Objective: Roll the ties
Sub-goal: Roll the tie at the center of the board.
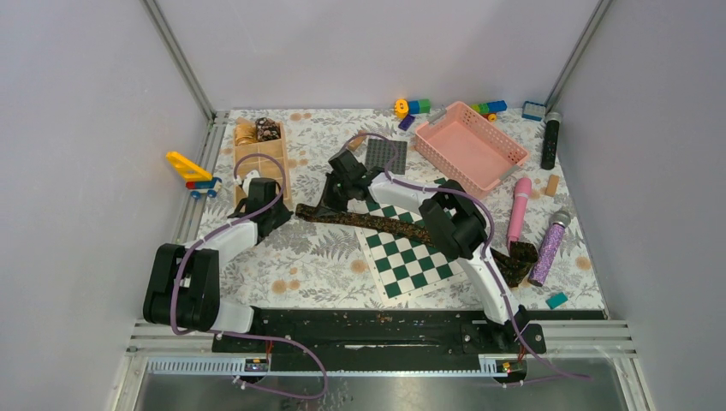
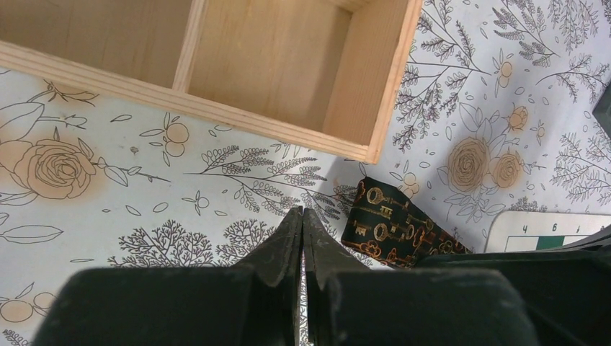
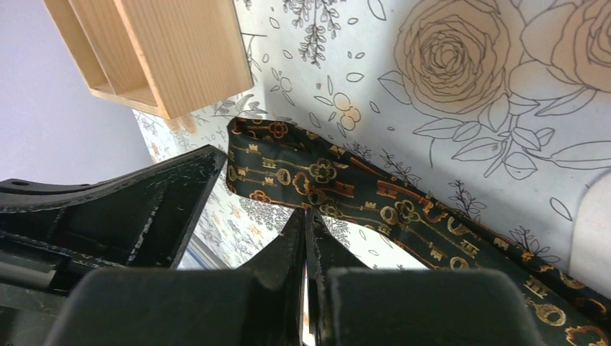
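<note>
A dark tie with gold key print lies stretched across the floral table and the chessboard. Its narrow end is near the wooden box. My right gripper is shut, its tips pinching the tie's near edge a little way from that end. My left gripper is shut and empty just above the table, left of the tie's end and below the wooden box's corner. Two rolled ties sit in the wooden box's far compartments, a golden-tan one and a dark speckled one.
The wooden divided box stands at the left, right by both grippers. A green chessboard, pink basket, black cylinder, pink and purple microphones, toy blocks and a toy crane lie around.
</note>
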`<state>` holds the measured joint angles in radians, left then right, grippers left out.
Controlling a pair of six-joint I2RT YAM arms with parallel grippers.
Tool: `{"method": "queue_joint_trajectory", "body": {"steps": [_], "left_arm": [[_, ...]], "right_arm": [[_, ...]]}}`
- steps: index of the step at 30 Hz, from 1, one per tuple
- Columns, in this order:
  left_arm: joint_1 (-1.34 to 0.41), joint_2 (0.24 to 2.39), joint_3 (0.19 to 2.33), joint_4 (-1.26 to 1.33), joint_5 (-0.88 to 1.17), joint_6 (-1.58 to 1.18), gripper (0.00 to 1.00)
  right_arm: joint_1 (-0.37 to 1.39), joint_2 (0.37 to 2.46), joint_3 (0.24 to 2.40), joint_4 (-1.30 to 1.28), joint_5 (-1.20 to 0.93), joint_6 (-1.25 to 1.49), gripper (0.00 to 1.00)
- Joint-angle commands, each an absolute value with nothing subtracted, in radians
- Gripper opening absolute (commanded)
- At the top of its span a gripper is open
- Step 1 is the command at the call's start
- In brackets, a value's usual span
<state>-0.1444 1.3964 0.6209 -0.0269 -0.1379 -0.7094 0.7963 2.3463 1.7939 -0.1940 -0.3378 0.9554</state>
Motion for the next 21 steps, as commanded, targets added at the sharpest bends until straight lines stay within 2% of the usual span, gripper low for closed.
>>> {"method": "queue_joint_trajectory", "body": {"steps": [1, 21], "left_arm": [[-0.142, 1.404, 0.628, 0.024, -0.137, -0.724, 0.0], [-0.143, 1.435, 0.643, 0.034, -0.125, -0.733, 0.0]], "right_arm": [[0.801, 2.305, 1.851, -0.194, -0.327, 0.958, 0.0], [0.787, 2.398, 1.916, -0.238, -0.302, 0.942, 0.0]]}}
